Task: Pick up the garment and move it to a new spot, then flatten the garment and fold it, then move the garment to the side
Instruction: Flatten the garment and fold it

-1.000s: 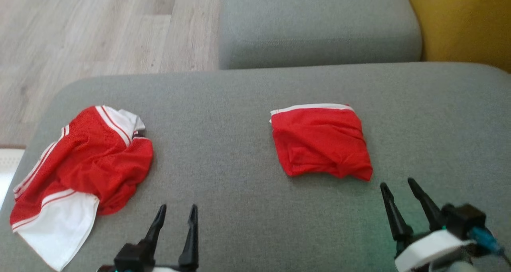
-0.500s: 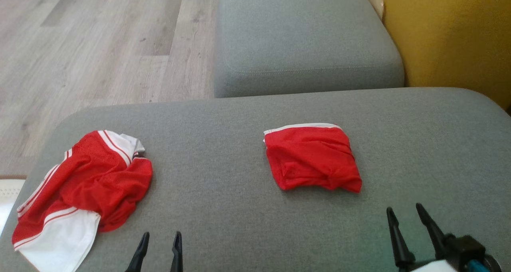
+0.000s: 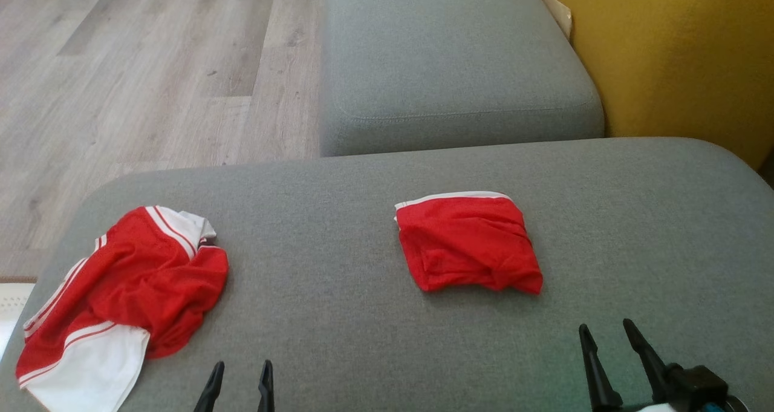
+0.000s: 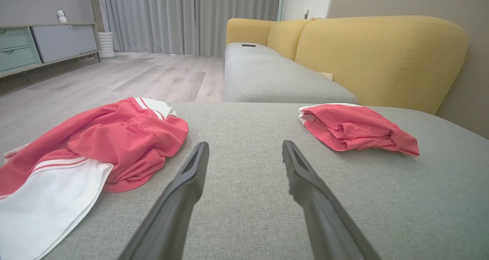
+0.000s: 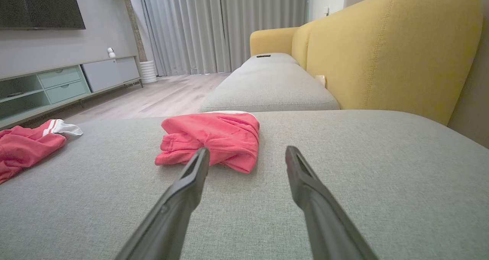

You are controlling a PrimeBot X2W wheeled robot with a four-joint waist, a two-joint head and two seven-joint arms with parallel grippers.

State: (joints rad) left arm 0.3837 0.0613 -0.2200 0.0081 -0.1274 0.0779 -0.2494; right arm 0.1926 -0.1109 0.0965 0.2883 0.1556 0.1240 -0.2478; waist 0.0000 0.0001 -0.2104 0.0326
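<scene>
On the grey cushion (image 3: 338,248) only my view has shifted; my left gripper (image 3: 242,366) and right gripper (image 3: 604,325) gape empty, and the folded garment (image 3: 468,242) looks finished.

Head looks down — wrists low, level; share folded garment (image 3: 468,242).

Folded garment (image 3: 468,242) just ahead of R gripper (image 3: 604,325): red mesh, white band on far edge. Crumpled sports garment (image 3: 133,285) left of L gripper (image 3: 242,365): red w/ white panels, thin red-white stripes. Gripper fingers: black. Sofa cushion (image 3: 338,339) beneath: plain grey weave. Backrest (image 3: 677,55) beyond R gripper: mustard yellow. Floor (image 3: 139,67): pale grey-brown wood grain.
</scene>
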